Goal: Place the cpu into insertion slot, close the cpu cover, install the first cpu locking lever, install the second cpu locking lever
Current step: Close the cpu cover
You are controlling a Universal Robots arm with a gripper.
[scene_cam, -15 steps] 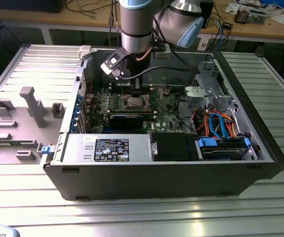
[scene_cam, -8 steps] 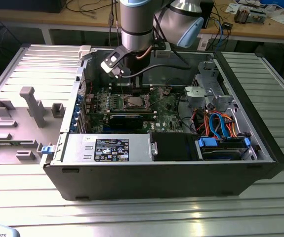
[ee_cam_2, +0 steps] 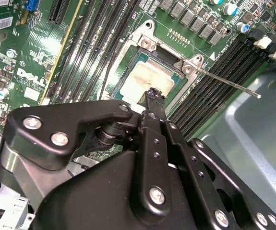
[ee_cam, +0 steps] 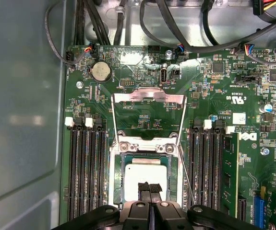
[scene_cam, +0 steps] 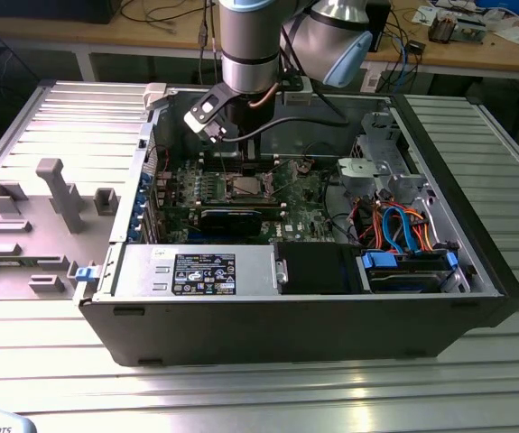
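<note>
**CPU seated in its socket, cover open, tool tips closed over the chip**

The cpu (ee_cam: 145, 173) lies flat inside the insertion slot (ee_cam: 114, 177). Both wrist views show its silver-grey top smeared with pale residue. The cpu cover (ee_cam: 147, 97) stands open, lifted clear of the chip. In the second wrist view, one thin locking lever (ee_cam_2: 229, 84) juts free from the socket's corner.

The tool (ee_cam: 150, 187) is narrow, its black pads pressed together with nothing between them. Its tip sits over the chip. Long memory slots (ee_cam: 85, 167) flank the socket on two sides of the green motherboard (ee_cam: 214, 96).

In the exterior view, the arm (scene_cam: 250, 45) descends from 12 o'clock into the open computer case (scene_cam: 286, 325). A black graphics card (scene_cam: 232, 219) lies at 6 o'clock of the socket. A grey fixture tray (scene_cam: 33, 225) lies at 9 o'clock of the case on the slatted metal counter (scene_cam: 241, 397).
</note>
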